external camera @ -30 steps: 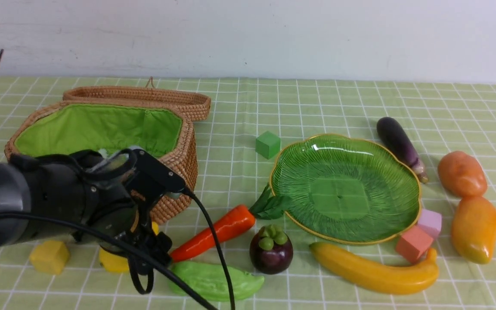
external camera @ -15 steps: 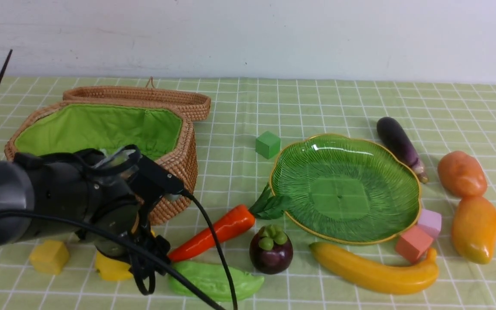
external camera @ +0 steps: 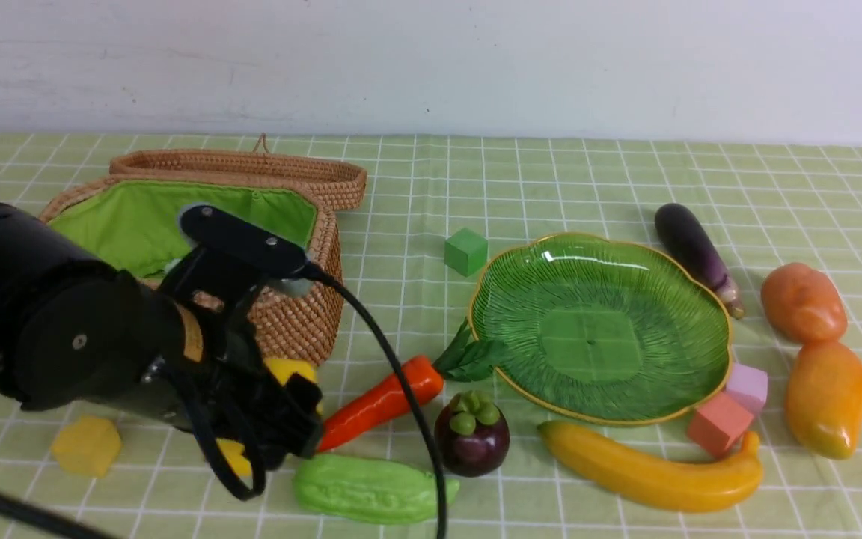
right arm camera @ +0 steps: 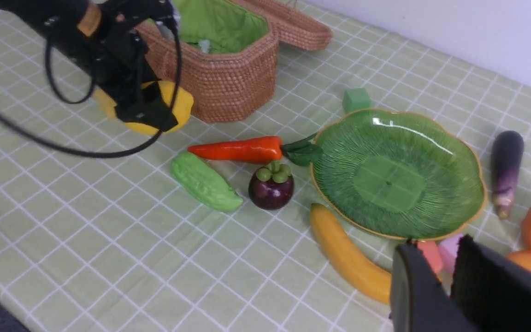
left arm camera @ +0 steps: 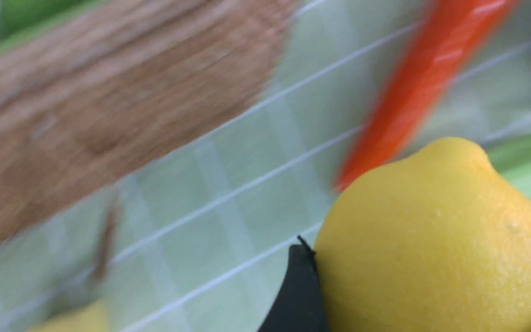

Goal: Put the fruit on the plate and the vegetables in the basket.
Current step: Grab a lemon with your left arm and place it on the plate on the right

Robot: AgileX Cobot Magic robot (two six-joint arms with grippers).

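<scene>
Left gripper [external camera: 274, 419]: clamped on the lemon [external camera: 290, 370] with 2 dark fingers, lower left of the front view.
Lemon: above the checked cloth [external camera: 521, 187], just in front of the basket [external camera: 304, 314] wall, close to the carrot's [external camera: 382, 400] tip.
Right gripper [right arm camera: 447, 286]: seen only in its own wrist view, jaws a narrow slit apart, nothing between them.
Basket: upper left, lid open behind it.
Plate [external camera: 599, 329]: centre right, the carrot's leaves touching its left rim.
Other fruit: mangosteen [external camera: 472, 438] and banana [external camera: 648, 468] lower centre, mango [external camera: 826, 397] far right.
Other vegetables: gourd [external camera: 364, 490] bottom centre, potato [external camera: 803, 302] and eggplant [external camera: 693, 251] right of the plate.
</scene>
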